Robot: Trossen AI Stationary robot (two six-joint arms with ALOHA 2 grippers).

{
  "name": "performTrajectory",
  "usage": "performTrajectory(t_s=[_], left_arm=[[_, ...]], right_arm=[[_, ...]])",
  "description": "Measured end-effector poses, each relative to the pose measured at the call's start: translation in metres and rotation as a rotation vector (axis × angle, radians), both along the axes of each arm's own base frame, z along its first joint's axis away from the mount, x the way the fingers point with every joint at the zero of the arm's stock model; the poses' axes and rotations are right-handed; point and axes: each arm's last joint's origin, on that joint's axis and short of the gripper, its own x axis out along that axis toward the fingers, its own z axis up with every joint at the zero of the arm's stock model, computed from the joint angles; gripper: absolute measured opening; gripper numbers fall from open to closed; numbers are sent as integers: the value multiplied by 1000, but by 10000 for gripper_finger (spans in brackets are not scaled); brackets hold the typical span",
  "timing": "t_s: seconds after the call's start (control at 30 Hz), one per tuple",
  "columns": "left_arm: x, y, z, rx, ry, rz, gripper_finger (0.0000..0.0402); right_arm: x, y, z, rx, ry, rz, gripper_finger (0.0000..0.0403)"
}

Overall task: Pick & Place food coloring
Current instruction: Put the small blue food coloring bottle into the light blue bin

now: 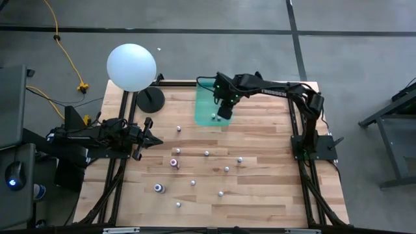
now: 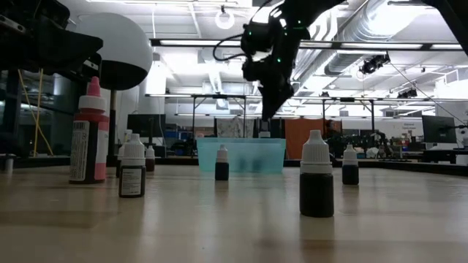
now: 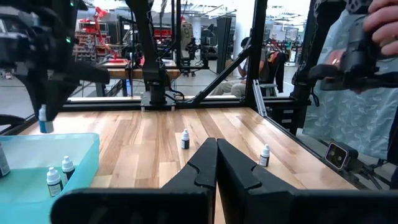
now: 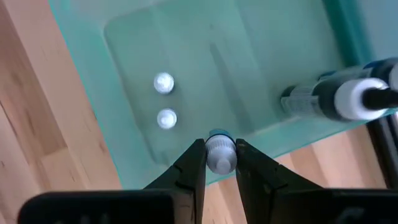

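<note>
Several tiny food coloring bottles stand on their bases across the wooden table (image 1: 260,195), among them a pink-red one (image 1: 174,162) and a blue one (image 1: 158,188). A teal tray (image 1: 207,107) lies at the far middle; two small bottles (image 4: 166,118) stand in it and two bigger ones do too. My right gripper (image 4: 219,149) hangs over the tray's edge, shut on a small blue bottle with a white cap (image 3: 42,118). My left gripper (image 1: 158,138) waits shut at the table's left side. My right gripper pinches the small bottle by its white cap (image 4: 219,160) between the two fingers. The fingers come from above, pointing steeply down. The bottle hangs upright below them, its blue body (image 3: 42,124) lifted clear above the tray.
A large white ball (image 1: 131,66) on a dark round base (image 1: 150,99) stands at the far left corner. A tall pink-red bottle (image 2: 89,131) and dark small ones (image 2: 316,175) stand near the low camera. A person's hand (image 3: 380,18) shows beyond the table's near side.
</note>
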Motion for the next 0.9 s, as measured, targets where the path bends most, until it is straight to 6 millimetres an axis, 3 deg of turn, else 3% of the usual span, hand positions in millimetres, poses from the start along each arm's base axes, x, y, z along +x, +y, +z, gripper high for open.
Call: performTrajectory(t_s=[0.33,0.9], left_arm=[[0,0,0,0,0,0,1],[0,0,0,0,0,0,1]], right_arm=[[-5,6,-33,-21,53,146,68],[-1,9,-52,-21,20,224,70]])
